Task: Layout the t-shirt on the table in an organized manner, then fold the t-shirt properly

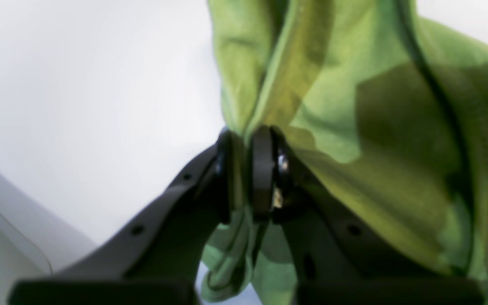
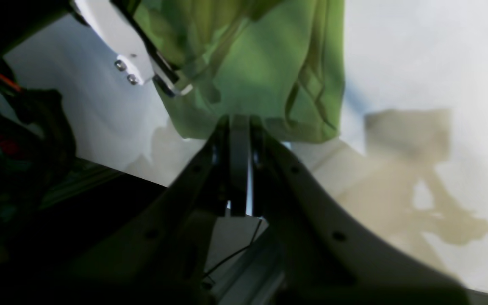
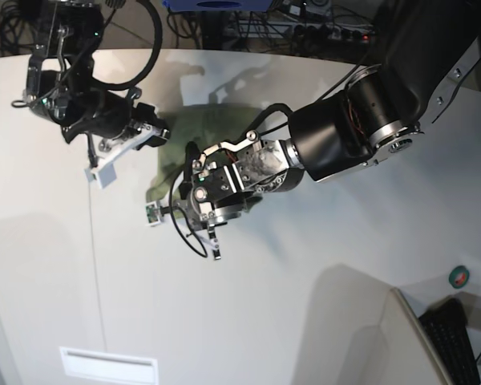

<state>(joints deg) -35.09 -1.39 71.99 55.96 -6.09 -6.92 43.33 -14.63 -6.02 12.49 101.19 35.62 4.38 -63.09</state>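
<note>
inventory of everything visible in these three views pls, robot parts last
t-shirt: 1, olive green, bunched between the two arms over the table, mostly hidden by them in the base view
table: 1, off-white, fills most of the base view, thin dark seam line on its left part
label: 1, white rectangle, near edge of the table
round object: 1, teal with a red centre, right edge of the base view, too small to identify
cables and clutter: several, dark, beyond the table's far edge
left gripper: 1, black, shut on a fold of the t-shirt
right gripper: 1, black, shut at the t-shirt's edge; grip not clearly visible
</note>
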